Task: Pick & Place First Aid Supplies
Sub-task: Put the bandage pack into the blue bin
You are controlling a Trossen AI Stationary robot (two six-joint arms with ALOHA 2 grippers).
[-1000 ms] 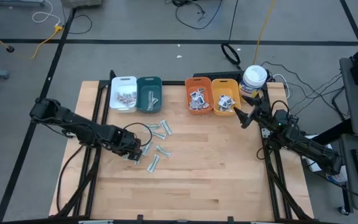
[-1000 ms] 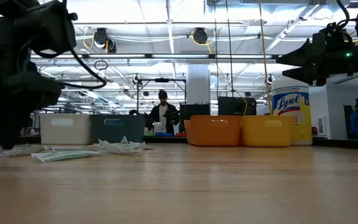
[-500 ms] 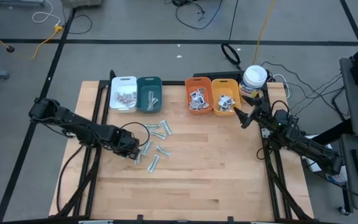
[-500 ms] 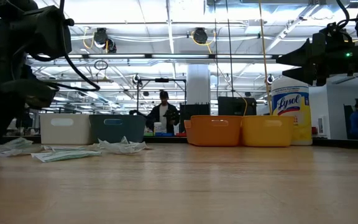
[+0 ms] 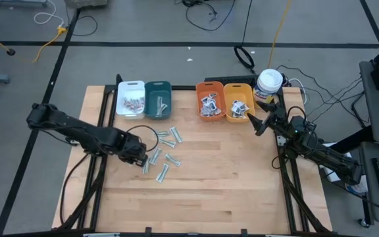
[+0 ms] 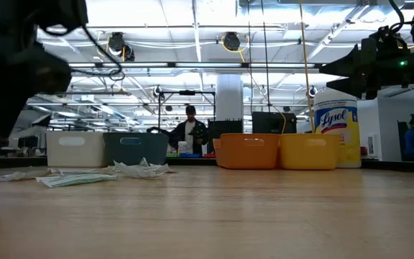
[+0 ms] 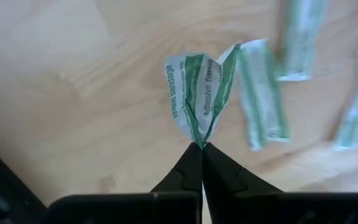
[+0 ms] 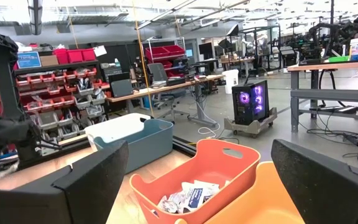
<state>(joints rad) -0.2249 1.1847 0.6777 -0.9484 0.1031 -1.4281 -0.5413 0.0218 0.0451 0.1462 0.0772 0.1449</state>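
Several pale-green strip packets point(image 5: 166, 141) lie loose on the wooden table near the left bins; more point(image 6: 74, 178) show in the low view. My left gripper point(image 5: 139, 157) hangs above them, shut on one crumpled green-and-white packet point(image 7: 197, 93). My right gripper point(image 5: 254, 125) hovers open at the near right corner of the yellow bin point(image 5: 238, 101). Its two fingers stand wide apart in the right wrist view with nothing between them. White packets with dark print lie in the orange bin point(image 8: 194, 180). My left gripper pinches the crumpled packet by its narrow folded end point(image 7: 199, 142) between its two fingertips. The fingers come from above, pointing down. The packet sticks out beyond the tips, creased along its length and lifted clear of the table.
A white bin point(image 5: 131, 99) and a teal bin point(image 5: 158, 99) stand at the far left, the orange bin point(image 5: 210, 100) and yellow bin at the far right. A white canister with a yellow label point(image 5: 268, 84) stands behind them. The table's near half is bare wood.
My left gripper has shut on one green packet among the loose strips and risen with it. The packet has crumpled and come up off the table. The other strips stay where they lay.
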